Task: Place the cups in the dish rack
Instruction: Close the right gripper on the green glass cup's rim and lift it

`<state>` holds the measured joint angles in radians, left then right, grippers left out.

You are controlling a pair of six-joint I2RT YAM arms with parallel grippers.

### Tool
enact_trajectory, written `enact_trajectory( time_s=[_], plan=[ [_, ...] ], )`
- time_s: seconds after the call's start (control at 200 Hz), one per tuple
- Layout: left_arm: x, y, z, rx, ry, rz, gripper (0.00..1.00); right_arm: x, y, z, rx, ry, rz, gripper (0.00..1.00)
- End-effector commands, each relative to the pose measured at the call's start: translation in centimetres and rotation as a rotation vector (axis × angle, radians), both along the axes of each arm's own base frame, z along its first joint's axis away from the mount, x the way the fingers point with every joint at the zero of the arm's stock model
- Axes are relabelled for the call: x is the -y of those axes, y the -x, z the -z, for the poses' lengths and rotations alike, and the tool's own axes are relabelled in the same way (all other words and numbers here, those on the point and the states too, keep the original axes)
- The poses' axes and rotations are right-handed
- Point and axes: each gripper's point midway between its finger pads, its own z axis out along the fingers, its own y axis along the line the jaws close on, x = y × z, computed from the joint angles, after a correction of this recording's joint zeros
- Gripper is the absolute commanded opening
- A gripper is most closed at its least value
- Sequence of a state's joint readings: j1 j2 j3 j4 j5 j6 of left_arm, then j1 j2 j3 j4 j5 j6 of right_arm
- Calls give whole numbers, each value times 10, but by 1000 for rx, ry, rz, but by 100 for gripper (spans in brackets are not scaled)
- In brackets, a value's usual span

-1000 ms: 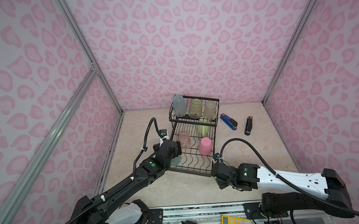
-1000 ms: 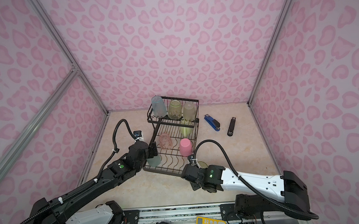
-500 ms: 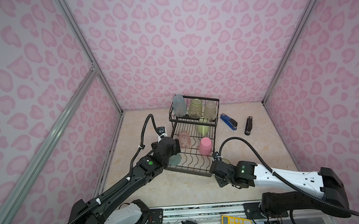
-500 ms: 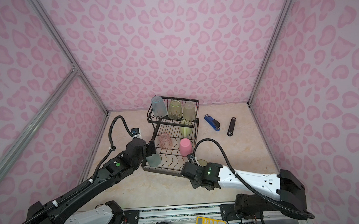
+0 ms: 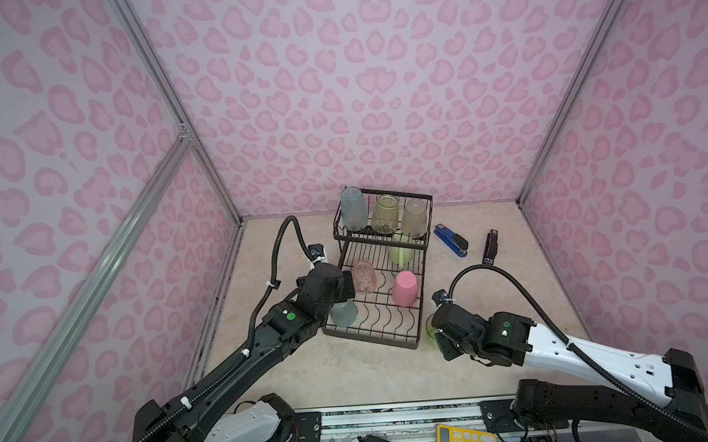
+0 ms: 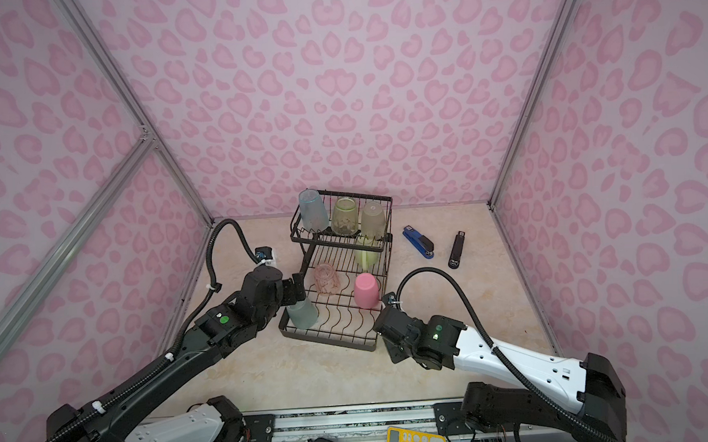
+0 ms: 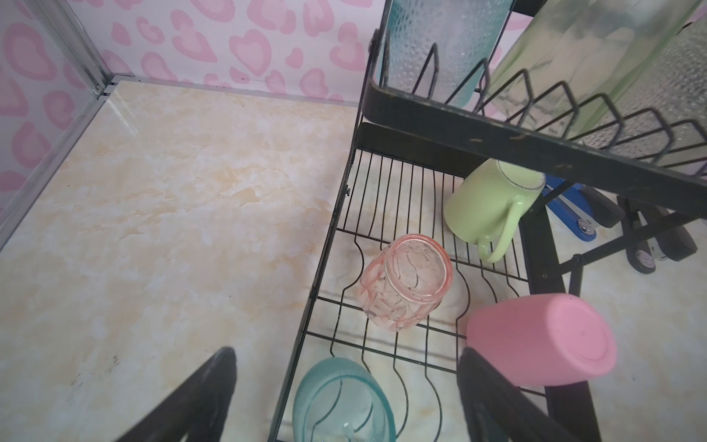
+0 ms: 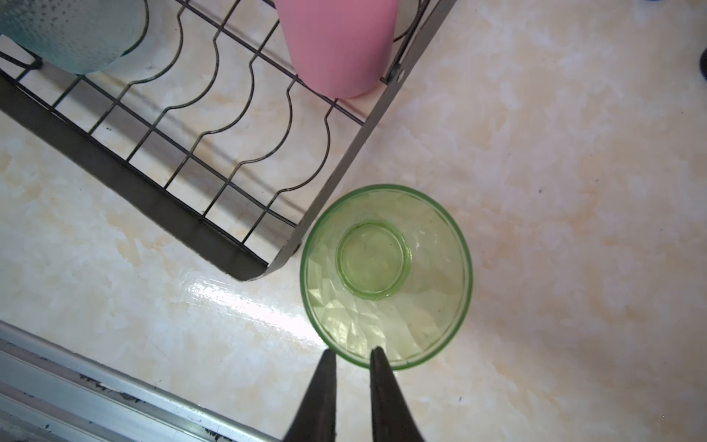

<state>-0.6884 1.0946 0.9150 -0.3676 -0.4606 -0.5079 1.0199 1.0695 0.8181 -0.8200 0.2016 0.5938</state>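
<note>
The black wire dish rack (image 5: 369,338) (image 6: 329,343) stands mid-table. Its raised basket holds a blue (image 5: 352,209), a green (image 5: 385,214) and a beige cup (image 5: 414,219). The lower tray holds a pale-green mug (image 7: 486,203), a clear pink cup (image 7: 405,283), a solid pink cup (image 7: 543,340) and a teal cup (image 7: 340,402) (image 5: 342,313). My left gripper (image 7: 346,354) (image 6: 295,291) hangs open over the teal cup, its fingers well clear of it. A green cup (image 8: 386,275) (image 5: 431,330) stands upright on the table by the rack's near right corner. My right gripper (image 8: 352,352) straddles its near rim, jaws narrow.
A blue stapler (image 5: 451,240) and a black stapler (image 5: 490,246) lie on the table right of the rack. Pink patterned walls close in the left, back and right. A yellow calculator (image 5: 465,440) lies below the front rail.
The left gripper has drifted slightly back and up from the teal cup, which stays in the tray. The right gripper has shifted only a little at the green cup.
</note>
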Motion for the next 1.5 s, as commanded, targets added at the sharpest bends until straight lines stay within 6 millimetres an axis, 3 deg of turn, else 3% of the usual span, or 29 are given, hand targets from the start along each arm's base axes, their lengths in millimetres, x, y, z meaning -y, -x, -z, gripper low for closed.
enact_trajectory(
  time_s=[0.0,0.21,0.575,0.85,1.045,1.345,1.495],
  plan=[
    [3,3,-4,-18,12,28,92,-2,2,4,-22,10,-43,19],
    [6,3,-4,-29,23,43,92,-17,4,10,-55,-4,-103,23],
    [2,6,-6,-27,30,39,92,-21,2,30,-117,87,-146,27],
    [-1,7,-11,-27,30,35,92,-18,0,41,-132,129,-146,14],
    [-1,9,-21,-47,36,34,92,-15,-2,28,-109,116,-134,0],
    [10,14,-29,-100,87,65,92,-9,-2,1,-59,71,-115,0],
    [17,17,-28,-143,107,81,92,-9,-1,-29,-21,21,-116,0]
  ],
)
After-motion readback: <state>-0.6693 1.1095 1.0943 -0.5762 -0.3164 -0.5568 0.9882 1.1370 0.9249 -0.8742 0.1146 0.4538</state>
